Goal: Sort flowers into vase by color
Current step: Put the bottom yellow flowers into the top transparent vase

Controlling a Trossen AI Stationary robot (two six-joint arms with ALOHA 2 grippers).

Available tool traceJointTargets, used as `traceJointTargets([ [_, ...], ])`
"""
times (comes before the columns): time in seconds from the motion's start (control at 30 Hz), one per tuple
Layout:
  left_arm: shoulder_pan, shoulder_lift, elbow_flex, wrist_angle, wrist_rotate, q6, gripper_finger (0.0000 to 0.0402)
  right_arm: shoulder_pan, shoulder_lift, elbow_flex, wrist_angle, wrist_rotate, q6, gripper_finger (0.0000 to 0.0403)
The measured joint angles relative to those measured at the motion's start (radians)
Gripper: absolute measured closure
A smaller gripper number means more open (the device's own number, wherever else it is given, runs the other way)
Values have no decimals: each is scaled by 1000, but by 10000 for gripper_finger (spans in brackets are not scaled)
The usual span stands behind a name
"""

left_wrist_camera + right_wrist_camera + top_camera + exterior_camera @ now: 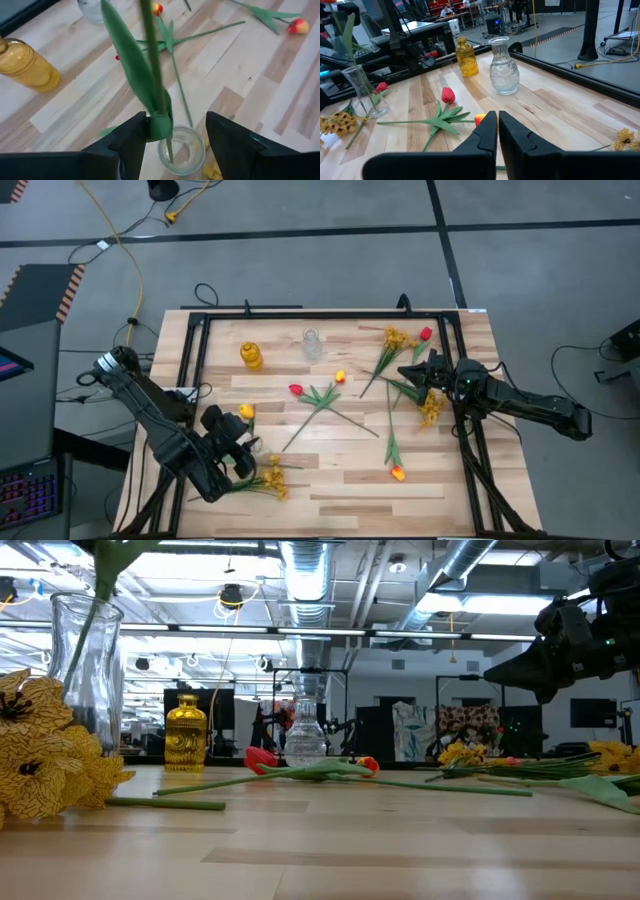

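A tall clear vase (182, 150) stands on the wood table (340, 480) at the near left. A yellow tulip (247, 412) stands in it by the lower end of its green stem (150, 60). My left gripper (176, 117) is open just above the vase mouth, one finger on each side of the stem. Red tulips (296, 390), yellow-orange tulips (398, 473) and mustard sprays (432, 408) lie on the table. My right gripper (497, 130) is shut at the right, above the flowers there, with nothing between its fingers. My left gripper stands open around the tulip's stem from above, slanting down. The leaf base (160, 125) lies right beside one finger (134, 137); whether they touch I cannot tell. The other finger (230, 137) is clear of it. The stem stands in the vase, tilted.
A yellow glass vase (251, 355) and a cut-glass clear vase (312, 343) stand at the far middle. A mustard spray (40, 755) lies beside the tall vase. Black frame rails (200, 360) run along the table's left, far and right sides.
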Motion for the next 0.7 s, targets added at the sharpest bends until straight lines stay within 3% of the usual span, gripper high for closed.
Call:
traceJointTargets([
  [0.47, -9, -90, 0, 1, 19, 17, 203, 0, 0, 0, 0, 0, 1, 217],
  [0.7, -44, -143, 0, 0, 74, 12, 203, 0, 0, 0, 0, 0, 1, 184],
])
